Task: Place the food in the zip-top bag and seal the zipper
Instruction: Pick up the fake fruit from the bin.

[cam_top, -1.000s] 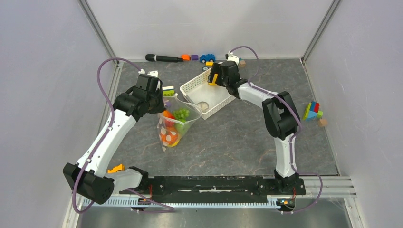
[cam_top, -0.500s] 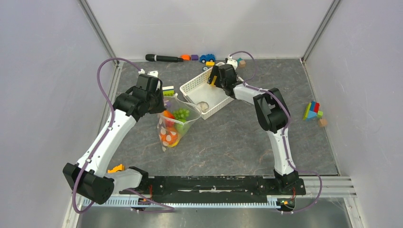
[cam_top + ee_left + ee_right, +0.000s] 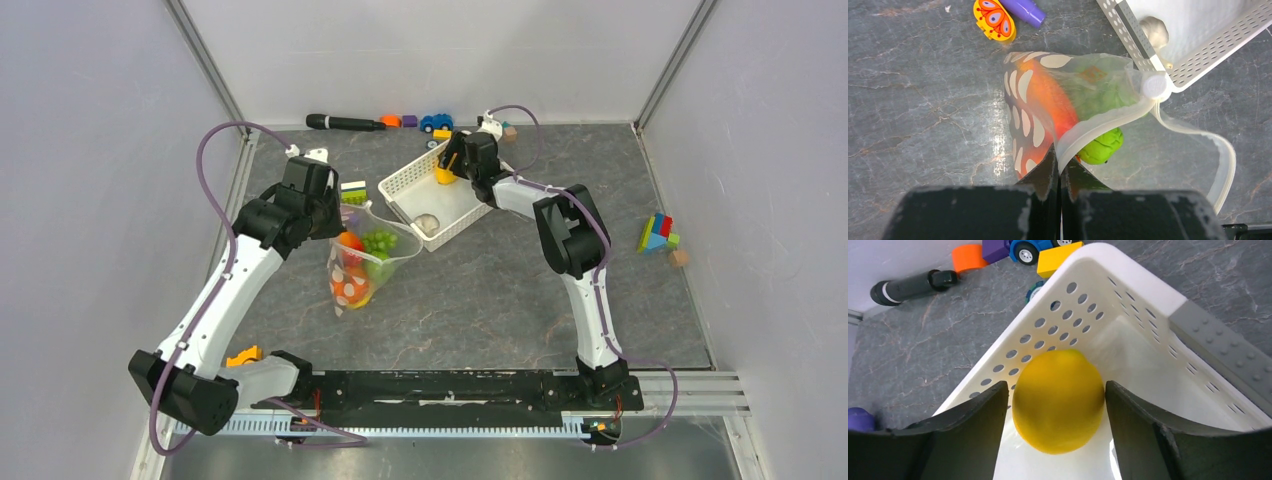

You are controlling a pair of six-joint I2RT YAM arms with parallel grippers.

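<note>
At the far corner of the white perforated plastic basket (image 3: pixel 1128 295), a smooth, glossy, egg-shaped yellow lemon (image 3: pixel 1058 400) is flanked by the right jaws. Their dark matte pads are closing in on both of its sides while it rests on the basket floor. Over the grey, veined, stone-look surface (image 3: pixel 480 290), the zip-top bag (image 3: pixel 1040 105) is held up by the left jaws, which are closed tight on the zipper (image 3: pixel 1108 120), a thick translucent strip curling open at the mouth. Through the thin, floppy film printed with white dots, a glossy orange piece (image 3: pixel 1053 105) and knobbly green grapes (image 3: pixel 1100 147) are seen inside. Compared with a second ago, the right arm's elbow is folded nearer to the basket and its wrist is lowered into it, and the bag is shifted slightly to the left.
</note>
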